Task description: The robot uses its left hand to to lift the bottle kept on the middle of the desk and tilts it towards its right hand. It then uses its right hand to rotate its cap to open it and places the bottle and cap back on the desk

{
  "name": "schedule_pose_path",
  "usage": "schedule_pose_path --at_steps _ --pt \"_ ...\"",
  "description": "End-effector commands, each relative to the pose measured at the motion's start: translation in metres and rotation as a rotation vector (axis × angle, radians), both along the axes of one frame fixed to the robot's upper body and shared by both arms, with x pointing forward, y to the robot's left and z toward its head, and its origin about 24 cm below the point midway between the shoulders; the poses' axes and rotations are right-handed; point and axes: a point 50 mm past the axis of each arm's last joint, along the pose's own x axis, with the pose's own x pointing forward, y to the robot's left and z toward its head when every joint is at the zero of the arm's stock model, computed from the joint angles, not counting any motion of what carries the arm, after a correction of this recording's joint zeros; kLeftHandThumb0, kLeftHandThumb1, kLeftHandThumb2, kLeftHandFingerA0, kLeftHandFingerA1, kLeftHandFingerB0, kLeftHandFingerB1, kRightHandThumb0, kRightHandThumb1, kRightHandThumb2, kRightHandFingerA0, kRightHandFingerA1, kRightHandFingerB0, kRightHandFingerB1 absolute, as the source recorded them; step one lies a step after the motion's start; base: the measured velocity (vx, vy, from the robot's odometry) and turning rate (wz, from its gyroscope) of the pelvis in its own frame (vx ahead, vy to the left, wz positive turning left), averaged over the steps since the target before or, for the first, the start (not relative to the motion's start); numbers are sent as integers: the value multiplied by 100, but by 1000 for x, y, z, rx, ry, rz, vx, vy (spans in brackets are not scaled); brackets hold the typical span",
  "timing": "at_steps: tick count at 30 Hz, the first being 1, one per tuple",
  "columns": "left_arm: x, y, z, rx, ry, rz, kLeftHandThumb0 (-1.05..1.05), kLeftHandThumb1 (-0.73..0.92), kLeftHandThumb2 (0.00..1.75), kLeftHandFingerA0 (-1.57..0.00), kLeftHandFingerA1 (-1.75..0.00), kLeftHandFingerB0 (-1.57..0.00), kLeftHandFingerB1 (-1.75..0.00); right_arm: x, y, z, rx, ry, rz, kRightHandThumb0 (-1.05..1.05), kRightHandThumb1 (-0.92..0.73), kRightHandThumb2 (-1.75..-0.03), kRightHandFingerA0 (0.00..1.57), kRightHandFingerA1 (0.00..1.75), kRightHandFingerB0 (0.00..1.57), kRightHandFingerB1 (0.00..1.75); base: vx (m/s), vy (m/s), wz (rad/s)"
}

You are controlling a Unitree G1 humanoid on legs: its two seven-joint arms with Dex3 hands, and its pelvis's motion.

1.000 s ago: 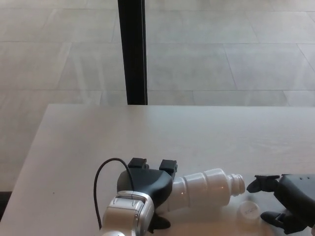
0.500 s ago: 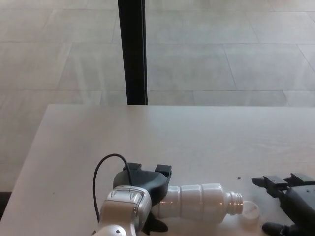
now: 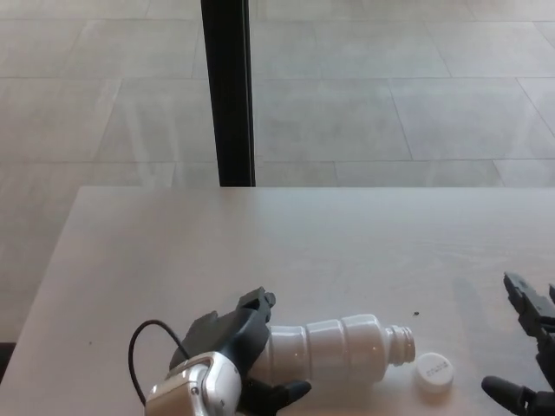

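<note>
— White plastic bottle (image 3: 325,348) lies on its side near the front edge of the pale surface (image 3: 286,238), open neck pointing to our right; the cap (image 3: 434,372) sits just beside the mouth, flat on the wood, apart from it as far as we can see.

— So the opening looks done; what is left for us?

— Letting go cleanly, we judge; our left hand (image 3: 232,345) is at the bottle's base, fingers (image 3: 256,303) spread over the top of it and the thumb below, more loosely cupping than clamping; whether they press on the plastic we cannot tell.

— And the right hand (image 3: 531,351)?

— Only its edge shows at the right border; the fingers stand apart, holding nothing, well clear of the cap.

— How do we release well?

— Spread the left fingers wider before drawing back, and pull away along the bottle's axis, toward our left, so that nothing drags the round body sideways; lying down it may roll, and the cap is close enough to be knocked.

— Should it stand upright?

— The task only says back on the surface; lying still would do, we think.
</note>
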Motion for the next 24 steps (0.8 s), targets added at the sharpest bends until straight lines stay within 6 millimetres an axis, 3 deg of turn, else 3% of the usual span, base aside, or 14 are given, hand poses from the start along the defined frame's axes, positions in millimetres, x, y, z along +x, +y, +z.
schedule_pose_path --at_steps 1,2,3,5,7,9,10,17,18,20,21,22,23,24 --pt "-9 13 -20 -101 84 83 -105 69 110 0 -29 0 -8 -3 -7 5 52 -30 -46 -102 -82 -68 0 0 0 0 0 0 0" --pt "-8 13 -19 -157 91 102 -102 73 88 0 0 0 0 -4 -9 6 50 -32 -48 -103 -82 -69 0 0 0 0 0 0 0" --pt "-8 17 -16 -401 126 181 -101 91 67 0 0 0 0 -5 -9 7 59 -26 -55 -104 -81 -65 0 0 0 0 0 0 0" --pt "-7 21 -14 -526 127 233 -102 92 68 0 0 0 0 -6 -10 6 63 -25 -57 -105 -80 -68 0 0 0 0 0 0 0" --pt "-6 34 -5 -928 97 432 -101 91 70 0 0 0 0 -9 -11 6 63 -29 -65 -103 -81 -67 0 0 0 0 0 0 0" --pt "-6 36 -3 -960 89 459 -102 90 70 0 0 0 0 -9 -12 6 67 -27 -65 -103 -80 -68 0 0 0 0 0 0 0" --pt "-5 48 2 -1025 60 502 -101 89 94 0 0 0 0 -11 -13 6 80 -36 -69 -102 -66 -87 0 0 0 2 0 0 0" --pt "-20 134 20 -1136 -149 622 -100 92 94 0 0 0 0 -25 -44 20 119 -99 -121 -99 -73 -82 0 0 0 4 0 0 0" --pt "-34 183 28 -1224 -289 756 -100 88 92 0 0 0 0 -32 -70 30 152 -132 -200 -105 -66 -108 0 25 0 7 0 0 0" --pt "-39 198 29 -1253 -300 776 -100 88 92 0 0 0 0 -35 -77 33 169 -141 -220 -105 -66 -108 0 25 0 7 0 0 0" --pt "-57 241 33 -1293 -409 914 -97 91 70 0 0 0 0 -43 -99 42 125 -213 -284 -105 -68 -109 0 29 0 6 0 0 0" --pt "-60 245 33 -1300 -421 930 -97 91 70 0 0 0 0 -45 -103 43 120 -217 -292 -105 -68 -109 0 29 0 6 0 0 0" --pt "-85 284 38 -1271 -500 997 -102 75 94 0 0 0 0 -55 -126 56 207 -262 -366 -105 -67 -104 0 28 0 5 0 0 0" --pt "-119 322 41 -1241 -606 1126 -98 92 94 0 0 0 0 -68 -154 71 168 -331 -495 -105 -69 -108 0 31 0 10 0 0 0"
